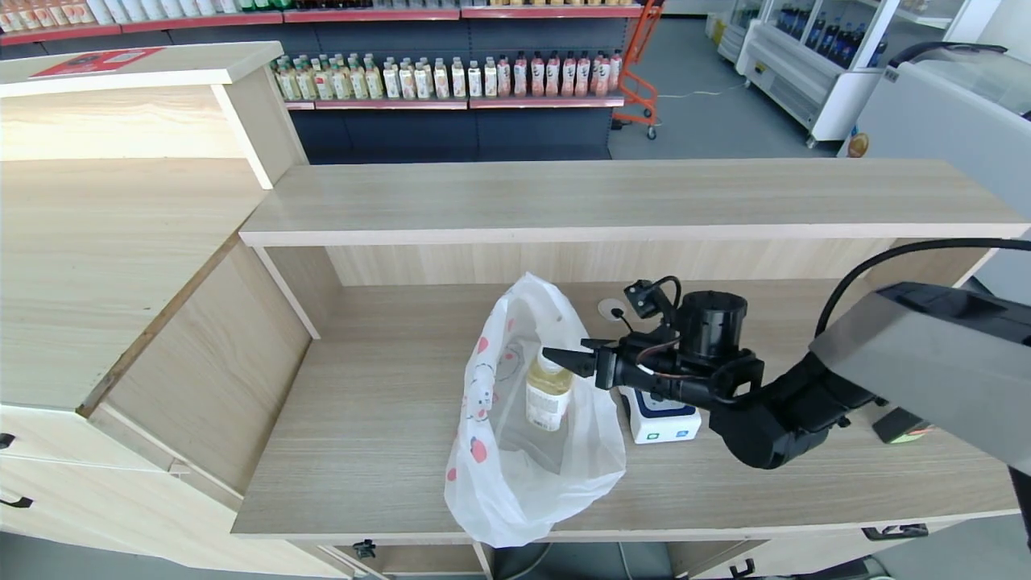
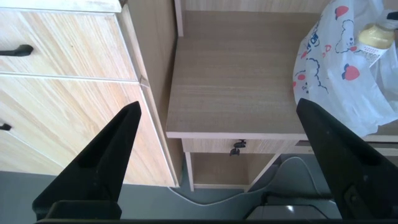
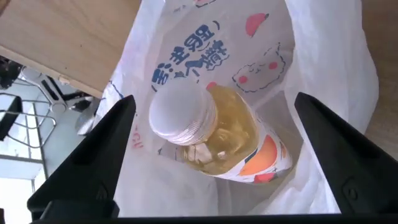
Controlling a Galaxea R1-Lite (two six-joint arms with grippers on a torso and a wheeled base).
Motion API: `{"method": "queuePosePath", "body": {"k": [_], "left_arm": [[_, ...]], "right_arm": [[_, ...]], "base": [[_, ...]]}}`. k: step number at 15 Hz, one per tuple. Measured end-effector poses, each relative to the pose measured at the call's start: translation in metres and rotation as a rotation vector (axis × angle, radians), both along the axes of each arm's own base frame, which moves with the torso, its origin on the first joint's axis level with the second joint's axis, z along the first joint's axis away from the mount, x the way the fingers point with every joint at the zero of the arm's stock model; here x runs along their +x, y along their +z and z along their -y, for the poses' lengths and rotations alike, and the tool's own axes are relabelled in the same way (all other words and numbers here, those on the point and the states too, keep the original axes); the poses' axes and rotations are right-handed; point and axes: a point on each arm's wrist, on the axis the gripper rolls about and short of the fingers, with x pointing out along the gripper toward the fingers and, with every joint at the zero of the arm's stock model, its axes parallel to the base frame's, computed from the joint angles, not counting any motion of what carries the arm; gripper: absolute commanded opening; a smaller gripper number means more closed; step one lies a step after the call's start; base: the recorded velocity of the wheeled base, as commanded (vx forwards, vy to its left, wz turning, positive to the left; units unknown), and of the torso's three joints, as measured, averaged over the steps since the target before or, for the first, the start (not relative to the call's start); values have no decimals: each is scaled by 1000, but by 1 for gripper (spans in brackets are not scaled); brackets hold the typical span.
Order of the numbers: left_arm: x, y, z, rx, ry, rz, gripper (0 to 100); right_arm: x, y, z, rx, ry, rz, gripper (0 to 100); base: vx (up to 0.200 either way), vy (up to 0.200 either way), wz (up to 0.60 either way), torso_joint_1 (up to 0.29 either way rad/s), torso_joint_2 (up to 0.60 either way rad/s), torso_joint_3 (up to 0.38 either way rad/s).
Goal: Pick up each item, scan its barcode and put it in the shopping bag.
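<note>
Beside drawers (image 2: 62,93) left jaws gape; right jaws gape over the bagged bottle (image 3: 217,137).

Shopping bag (image 1: 477,419) mouth open upward; bottle (image 1: 549,395) fills its centre, right gripper (image 1: 566,354) spread around the cap. Scanner (image 1: 656,419) crowds the bag's right flank. Passage lies leftward over the desk (image 1: 378,419); rear ledge (image 1: 628,201) apparently limits headroom.

You cannot tell whether the bottle (image 1: 549,395) stands on the floor of the bag (image 1: 515,491) or leans on its wall, and its label is too small to read. The right arm (image 1: 773,427) covers the top of the scanner (image 1: 656,420) and part of a small dark thing (image 1: 896,424) beside it. In the left wrist view the picture's edge cuts off both bag (image 2: 336,74) and bottle (image 2: 377,36).
</note>
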Motion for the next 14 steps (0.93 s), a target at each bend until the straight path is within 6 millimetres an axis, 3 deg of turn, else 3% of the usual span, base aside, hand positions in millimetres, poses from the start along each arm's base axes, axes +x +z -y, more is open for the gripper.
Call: {"method": "queuePosePath", "body": {"k": [3,6,9,11,14], "left_arm": [[0,0,0,0,0,0,100],[0,0,0,0,0,0,100],[0,0,0,0,0,0,100],[0,0,0,0,0,0,100],[0,0,0,0,0,0,100]], "right_arm": [[-20,35,23,47,-36,9,100],[-58,73,66,65,-107,46,100],[-121,78,134,-23,-285,58,100],[-182,65,173,-106,-445,26,100],[-261,53,184,-175,-624,18,100]], "base": [[0,0,0,0,0,0],[0,0,0,0,0,0],[0,0,0,0,0,0],[0,0,0,0,0,0],[0,0,0,0,0,0]]}}
